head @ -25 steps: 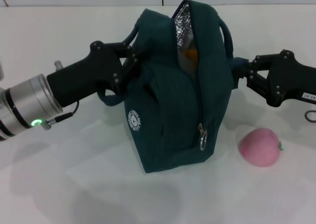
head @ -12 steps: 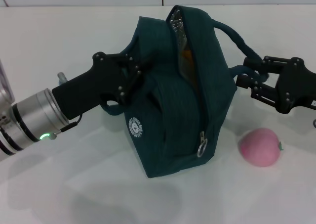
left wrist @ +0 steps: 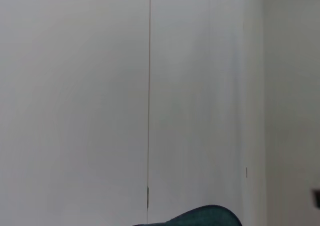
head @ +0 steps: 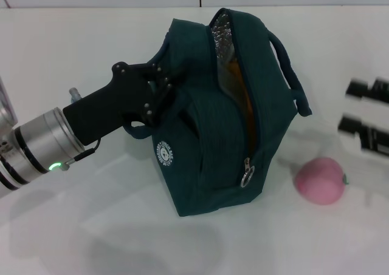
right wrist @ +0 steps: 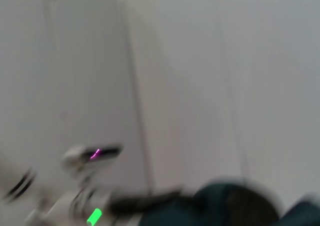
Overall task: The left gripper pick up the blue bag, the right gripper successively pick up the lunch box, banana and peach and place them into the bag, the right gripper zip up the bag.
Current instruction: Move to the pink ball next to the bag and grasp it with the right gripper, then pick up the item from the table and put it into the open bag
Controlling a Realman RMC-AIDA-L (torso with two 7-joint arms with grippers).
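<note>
Here the left gripper (head: pixel 163 90) pinches the blue bag (head: pixel 225 114) — right gripper's (head: pixel 368 116) jaws unclear.

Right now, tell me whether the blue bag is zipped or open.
Open: the blue bag gapes along its top, silver lining showing, zip pull down at the end.

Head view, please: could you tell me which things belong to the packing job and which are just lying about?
Job:
- bag
- peach
- left gripper, at the bag's handle
- right gripper, beside the bag

Lying about:
- nothing else visible on the table
</note>
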